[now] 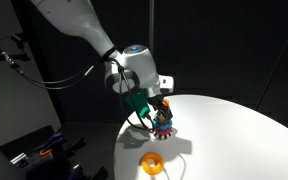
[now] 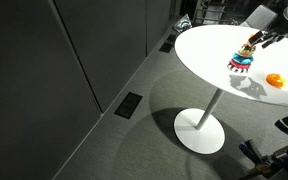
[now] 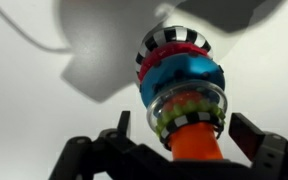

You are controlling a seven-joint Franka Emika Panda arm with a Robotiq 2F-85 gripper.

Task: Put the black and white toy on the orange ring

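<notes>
Table edge: the white round table (image 1: pixel 234 130) (image 2: pixel 209 50) curves off close by the orange ring (image 1: pixel 152 163) (image 2: pixel 275 79); past that rim there is only dark floor (a single pedestal foot stands under the top).
Open room: bare white top lies on every side of the orange ring, and nothing rests on it or in its centre hole.
Ringed stack: the ringed stack (image 1: pixel 162 125) (image 2: pixel 241 60) (image 3: pixel 189 85) stands upright near the orange ring, farther in from the rim, and does not touch it.
Black and white toy: the black and white toy (image 3: pixel 174 40) sits at the foot of that stack, under the red and blue rings and against the table, clear of the orange ring (it is small but visible in both exterior views).
Arm: your arm (image 1: pixel 79 25) reaches down over the stack, on the side away from the orange ring.
Gripper: the gripper (image 1: pixel 156 108) (image 2: pixel 256 42) (image 3: pixel 184 135) hangs over the stack's top, not over the orange ring.
Fingers: the fingers (image 3: pixel 249 138) are spread wide, one on each side of the orange peg (image 3: pixel 196 142), and hold nothing.
Contact: neither finger touches the peg.
</notes>
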